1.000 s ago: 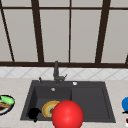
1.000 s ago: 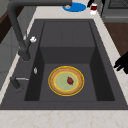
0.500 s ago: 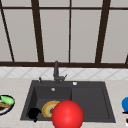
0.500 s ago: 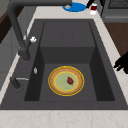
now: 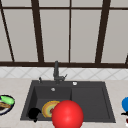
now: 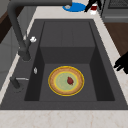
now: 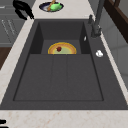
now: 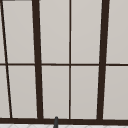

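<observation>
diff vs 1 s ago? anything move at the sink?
No visible change. The left hand hangs at the front left edge of the sink, as before, touching nothing. The yellow plate lies in the basin in the same spot, and the red ball has not shifted.

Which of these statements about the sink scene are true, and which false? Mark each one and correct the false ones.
1. A yellow-rimmed plate lies in the sink basin. True.
2. The plate is bare. False: a small red piece lies on it.
3. The left hand hovers at the basin's front left edge. True.
4. The blue plate sits inside the basin. False: it sits on the counter beyond the sink.
</observation>
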`<control>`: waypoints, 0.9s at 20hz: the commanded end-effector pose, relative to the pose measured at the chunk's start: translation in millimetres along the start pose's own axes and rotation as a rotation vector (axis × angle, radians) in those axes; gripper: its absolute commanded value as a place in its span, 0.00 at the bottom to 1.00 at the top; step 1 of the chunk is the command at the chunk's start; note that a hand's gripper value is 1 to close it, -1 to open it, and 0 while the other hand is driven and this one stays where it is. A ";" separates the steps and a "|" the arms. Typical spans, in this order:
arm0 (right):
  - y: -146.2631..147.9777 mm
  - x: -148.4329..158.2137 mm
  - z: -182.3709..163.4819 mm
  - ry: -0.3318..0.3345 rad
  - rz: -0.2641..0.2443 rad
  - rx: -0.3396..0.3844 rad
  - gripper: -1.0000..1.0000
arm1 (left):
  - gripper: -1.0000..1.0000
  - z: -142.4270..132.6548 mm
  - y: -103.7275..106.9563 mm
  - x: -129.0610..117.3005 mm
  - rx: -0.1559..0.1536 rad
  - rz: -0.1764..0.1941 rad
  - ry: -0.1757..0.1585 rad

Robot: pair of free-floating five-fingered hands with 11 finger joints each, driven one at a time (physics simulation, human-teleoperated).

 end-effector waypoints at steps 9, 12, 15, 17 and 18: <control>-4.7 -20.4 -11.1 -0.059 -0.045 0.027 0.00 | 0.50 0.0 0.0 0.0 0.000 0.000 0.000; -3.5 -14.0 -9.5 -0.056 -0.049 0.028 0.00 | 0.50 0.0 0.0 0.0 0.000 0.000 0.000; -4.0 -18.1 -7.7 -0.060 -0.043 0.021 0.00 | 0.50 0.0 0.0 0.0 0.000 0.000 0.000; -3.6 -18.9 -6.8 -0.058 -0.044 0.021 0.00 | 0.50 0.0 0.0 0.0 0.000 0.000 0.000; -3.5 -19.0 -6.5 -0.057 -0.045 0.021 0.00 | 0.50 0.0 0.0 0.0 0.000 0.000 0.000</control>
